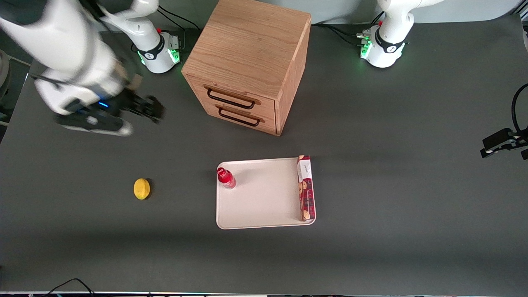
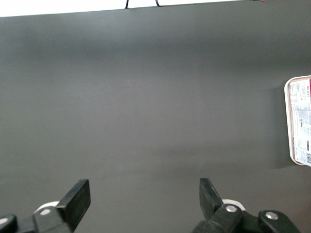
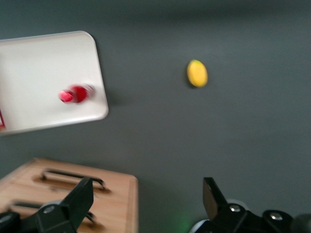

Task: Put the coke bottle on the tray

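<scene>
The coke bottle [image 1: 226, 178], small and red with a red cap, stands upright on the cream-white tray [image 1: 260, 206], near the tray's corner toward the working arm's end. It also shows in the right wrist view [image 3: 74, 94], on the tray [image 3: 43, 63]. My gripper [image 1: 150, 108] is open and empty. It hangs high above the table near the working arm's base, beside the wooden cabinet and well away from the tray. Its fingers [image 3: 77, 199] stand wide apart with nothing between them.
A wooden drawer cabinet [image 1: 247, 66] stands farther from the front camera than the tray. A long red biscuit box [image 1: 305, 187] lies on the tray's edge toward the parked arm's end. A yellow lemon [image 1: 142, 189] lies on the table toward the working arm's end.
</scene>
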Available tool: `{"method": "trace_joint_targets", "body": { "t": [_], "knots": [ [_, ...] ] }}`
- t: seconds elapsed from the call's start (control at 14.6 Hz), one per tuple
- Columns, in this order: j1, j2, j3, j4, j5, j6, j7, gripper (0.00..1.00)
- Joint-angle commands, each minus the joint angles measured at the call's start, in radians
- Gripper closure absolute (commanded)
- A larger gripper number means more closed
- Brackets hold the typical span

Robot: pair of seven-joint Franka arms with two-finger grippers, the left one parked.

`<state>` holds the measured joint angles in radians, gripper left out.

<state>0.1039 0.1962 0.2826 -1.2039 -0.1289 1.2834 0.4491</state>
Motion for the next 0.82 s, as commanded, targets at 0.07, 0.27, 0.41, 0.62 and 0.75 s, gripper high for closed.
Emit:
{"method": "trace_joint_targets", "body": {
  "t": [0.07,0.27,0.41,0.62,0.75],
  "knots": [
    [-0.013,-0.179,-0.258,-0.256,0.100,0.037,-0.298,0.00],
    [-0.013,-0.253,-0.347,-0.493,0.103,0.239,-0.392,0.00],
    [-0.013,-0.284,-0.349,-0.595,0.103,0.326,-0.392,0.00],
    [-0.012,-0.255,-0.350,-0.547,0.103,0.318,-0.398,0.00],
    [-0.009,-0.224,-0.344,-0.478,0.103,0.286,-0.385,0.00]
  ]
}}
